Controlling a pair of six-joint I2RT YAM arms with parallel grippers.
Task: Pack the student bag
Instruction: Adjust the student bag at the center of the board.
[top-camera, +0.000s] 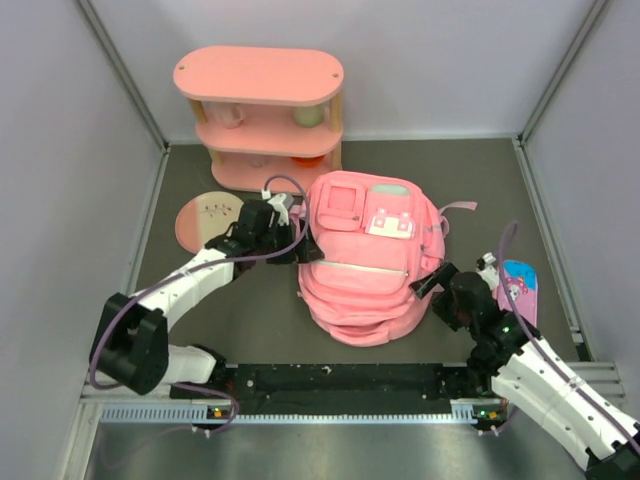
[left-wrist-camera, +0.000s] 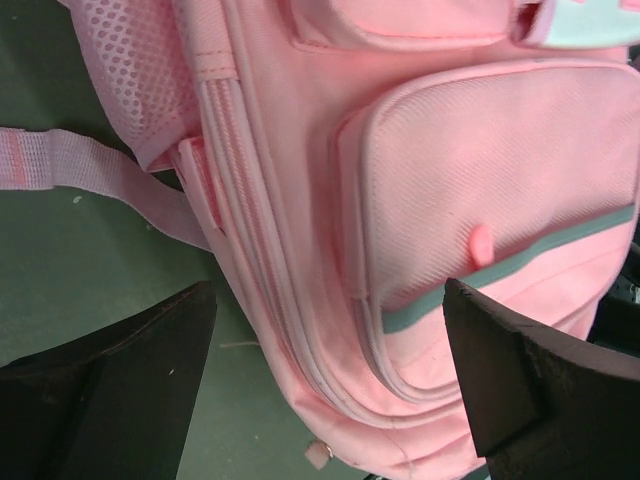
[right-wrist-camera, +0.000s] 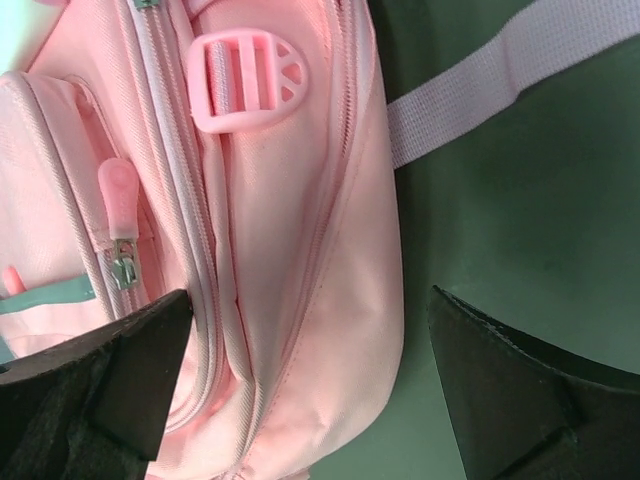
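Student bag (top-camera: 365, 275) lay front-up near the middle of the dark table (top-camera: 240, 320), just in front of the pink three-tier shelf (top-camera: 260, 120). Its white buckle flap (top-camera: 390, 222) faced upward. One strap (top-camera: 458, 207) trailed off toward the right.

Left gripper (top-camera: 303, 248) sat at the bag's left edge with jaws spread wide and nothing gripped. Its wrist view looked down past both fingers onto the front pocket (left-wrist-camera: 480, 170) with its grey zip strip (left-wrist-camera: 520, 260), and onto a mesh side pocket (left-wrist-camera: 140, 80). Contact with the fabric could not be told.

Right gripper (top-camera: 425, 283) sat at the bag's right flank, jaws also spread wide and empty. Its wrist view showed a pink slider buckle (right-wrist-camera: 245, 80) and a zip pull (right-wrist-camera: 118, 190) on the bag's side.

A small printed pencil case (top-camera: 518, 285) lay just right of the right arm. A flat pink oval piece (top-camera: 208, 220) lay left of the left gripper, near the shelf.
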